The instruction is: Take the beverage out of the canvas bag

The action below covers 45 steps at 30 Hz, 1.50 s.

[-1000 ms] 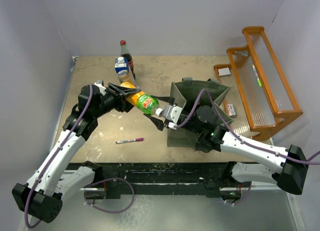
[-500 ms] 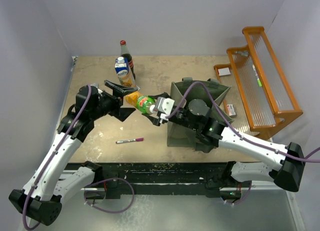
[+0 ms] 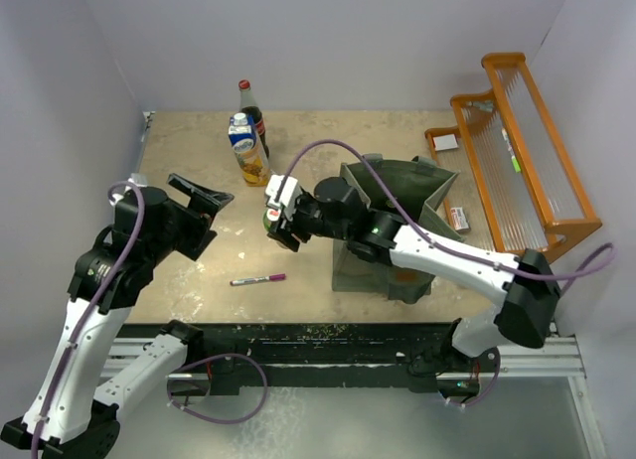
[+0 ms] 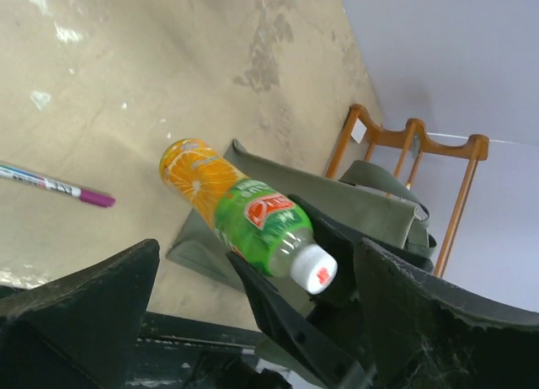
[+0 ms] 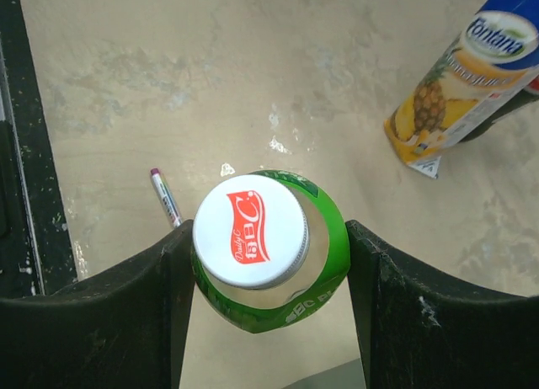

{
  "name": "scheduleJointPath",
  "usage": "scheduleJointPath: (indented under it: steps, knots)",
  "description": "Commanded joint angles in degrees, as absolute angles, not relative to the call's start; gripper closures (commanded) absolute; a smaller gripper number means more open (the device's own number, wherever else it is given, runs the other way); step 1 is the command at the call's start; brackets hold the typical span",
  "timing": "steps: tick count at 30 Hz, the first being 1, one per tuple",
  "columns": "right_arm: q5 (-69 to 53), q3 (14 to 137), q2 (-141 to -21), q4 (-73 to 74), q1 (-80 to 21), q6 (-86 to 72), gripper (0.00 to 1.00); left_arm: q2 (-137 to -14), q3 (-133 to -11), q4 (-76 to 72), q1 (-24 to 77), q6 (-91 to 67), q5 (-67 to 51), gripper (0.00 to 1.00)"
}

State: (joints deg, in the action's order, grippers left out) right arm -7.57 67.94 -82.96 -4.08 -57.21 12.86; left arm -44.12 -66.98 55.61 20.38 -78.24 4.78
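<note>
Left gripper [image 3: 211, 213]: jaws wide apart, holding nothing, well left of the beverage [image 4: 240, 216]. The top view hides most of the bottle under the right gripper [image 3: 274, 221]. The left wrist view gives its whole side: orange-slice print at the base, green label, white cap. The right wrist view best shows the cap's red logo. Right fingers are clamped on it just below the cap. It is outside the canvas bag [image 3: 422, 181], just left of it. Can't tell if the base touches the table.
</note>
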Motion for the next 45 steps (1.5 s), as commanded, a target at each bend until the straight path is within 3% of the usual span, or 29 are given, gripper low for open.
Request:
scheduleJointPath:
  steps: [1,14,18,24,30,41,45]
  knots:
    - [-3.6,75.1,-86.1,-7.0,-57.0,7.4,1.00,-45.9,-73.8,59.5,20.4,-70.0,10.8,0.01]
    - [-3.2,76.2,-98.0,-19.4,-56.9,-6.3,1.00,-47.2,-82.0,62.5,20.4,-59.2,13.1,0.01]
    - [-2.3,76.2,-99.6,-19.9,-56.6,-6.6,0.92,-47.9,-82.3,61.8,20.4,-56.6,10.1,0.01]
    - [-1.8,75.5,-99.5,-17.5,-56.6,-4.3,0.41,-49.3,-81.9,58.7,20.5,-51.7,5.2,0.01]
    - [-2.0,75.9,-96.2,-15.3,-56.6,-0.6,0.01,-53.0,-82.5,58.2,20.4,-49.6,2.6,0.01]
    - [0.4,78.8,-79.2,2.4,-56.6,7.8,0.00,-58.2,-82.1,54.3,20.5,-43.4,-4.1,0.01]
    - [9.9,76.4,-69.7,8.5,-56.6,6.8,0.00,-61.9,-81.4,52.7,20.4,-40.2,-9.2,0.01]
